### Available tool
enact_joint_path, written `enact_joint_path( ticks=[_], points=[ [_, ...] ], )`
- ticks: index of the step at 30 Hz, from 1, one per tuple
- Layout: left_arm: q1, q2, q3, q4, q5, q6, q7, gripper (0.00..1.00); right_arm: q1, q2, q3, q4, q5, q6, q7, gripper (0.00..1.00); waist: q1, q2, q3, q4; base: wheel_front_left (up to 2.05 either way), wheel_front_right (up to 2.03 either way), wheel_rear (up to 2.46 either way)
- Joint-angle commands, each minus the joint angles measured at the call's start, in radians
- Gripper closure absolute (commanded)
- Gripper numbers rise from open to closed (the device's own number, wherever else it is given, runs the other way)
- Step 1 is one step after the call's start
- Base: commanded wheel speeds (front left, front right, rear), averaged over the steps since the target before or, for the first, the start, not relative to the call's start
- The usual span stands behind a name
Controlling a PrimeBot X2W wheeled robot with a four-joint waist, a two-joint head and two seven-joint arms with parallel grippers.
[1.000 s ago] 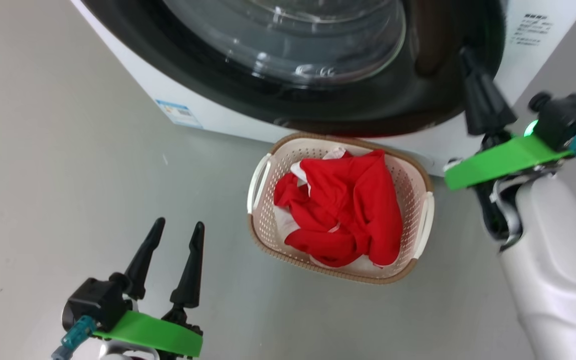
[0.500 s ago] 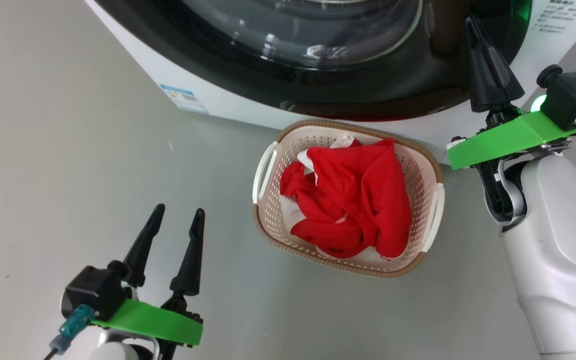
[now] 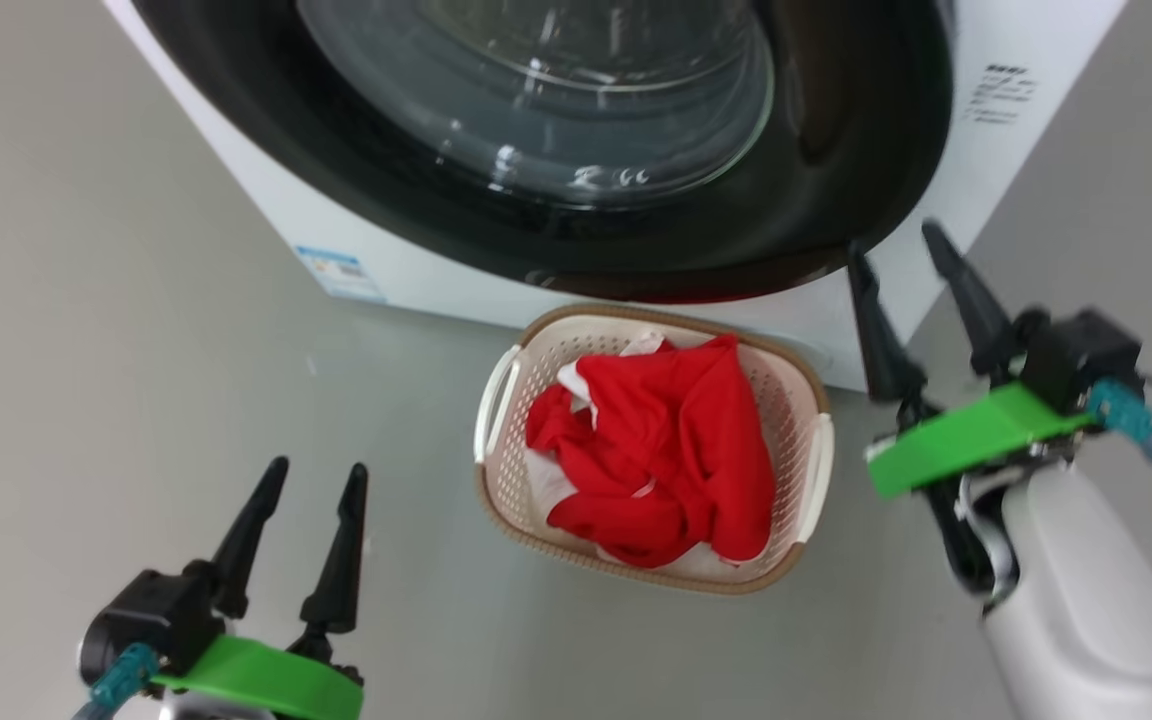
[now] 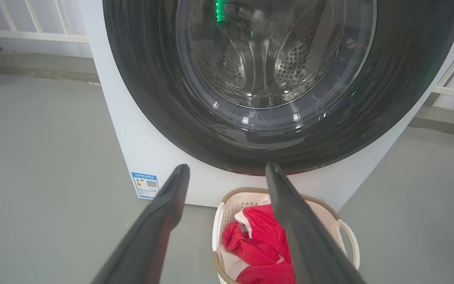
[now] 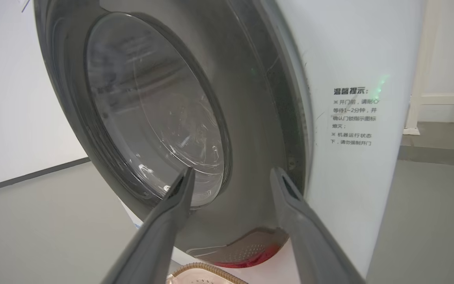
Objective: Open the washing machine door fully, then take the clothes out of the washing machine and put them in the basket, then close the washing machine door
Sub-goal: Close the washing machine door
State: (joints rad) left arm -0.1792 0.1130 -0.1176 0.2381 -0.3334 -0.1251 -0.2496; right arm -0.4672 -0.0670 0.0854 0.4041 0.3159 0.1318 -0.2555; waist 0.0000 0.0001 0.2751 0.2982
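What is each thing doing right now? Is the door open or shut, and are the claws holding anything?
washing machine door: shut.
washing machine: no red clothes seen through the door's window.
clothes: piled in the basket.
basket: upright on the floor in front of the machine.
left claw: open, holding nothing.
right claw: open, holding nothing, beside the door's rim.

ahead of the left gripper (image 4: 227, 166), the washing machine door (image 4: 144, 79) runs off the top edge. behind one of its fingers, part of the basket (image 4: 321, 213) and the clothes (image 4: 258, 236) is hidden. the label (image 4: 145, 184) beside the other fingertip is too small to read.
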Motion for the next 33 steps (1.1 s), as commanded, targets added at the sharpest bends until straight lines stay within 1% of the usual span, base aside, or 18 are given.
enact_joint_path(
  ticks=[1, 14, 25, 33],
  points=[
    [0.007, 0.031, 0.041, -0.015, 0.011, -0.006, -0.012, 0.0, 0.021, 0.015, 0.027, -0.031, 0.011, -0.001, -0.006, 0.0, 0.0, -0.0001, -0.033, -0.029, 0.0, 0.0, 0.0],
    [0.057, 0.076, 0.077, 0.006, 0.031, -0.006, -0.012, 0.0, 0.221, 0.017, 0.026, -0.071, 0.04, -0.001, -0.006, 0.0, 0.0, -0.0001, -0.13, -0.109, 0.0, 0.0, 0.0],
    [0.118, 0.091, 0.125, 0.012, 0.045, -0.006, -0.012, 0.0, 0.363, 0.017, 0.009, -0.097, 0.063, -0.001, -0.006, 0.0, 0.0, -0.0001, -0.208, -0.186, 0.0, 0.0, 0.0],
    [0.155, 0.106, 0.12, 0.007, 0.035, -0.006, -0.012, 0.0, 0.443, 0.017, -0.012, -0.11, 0.057, -0.001, -0.006, 0.0, 0.0, -0.0001, -0.247, -0.233, 0.0, 0.0, 0.0]
  ],
)
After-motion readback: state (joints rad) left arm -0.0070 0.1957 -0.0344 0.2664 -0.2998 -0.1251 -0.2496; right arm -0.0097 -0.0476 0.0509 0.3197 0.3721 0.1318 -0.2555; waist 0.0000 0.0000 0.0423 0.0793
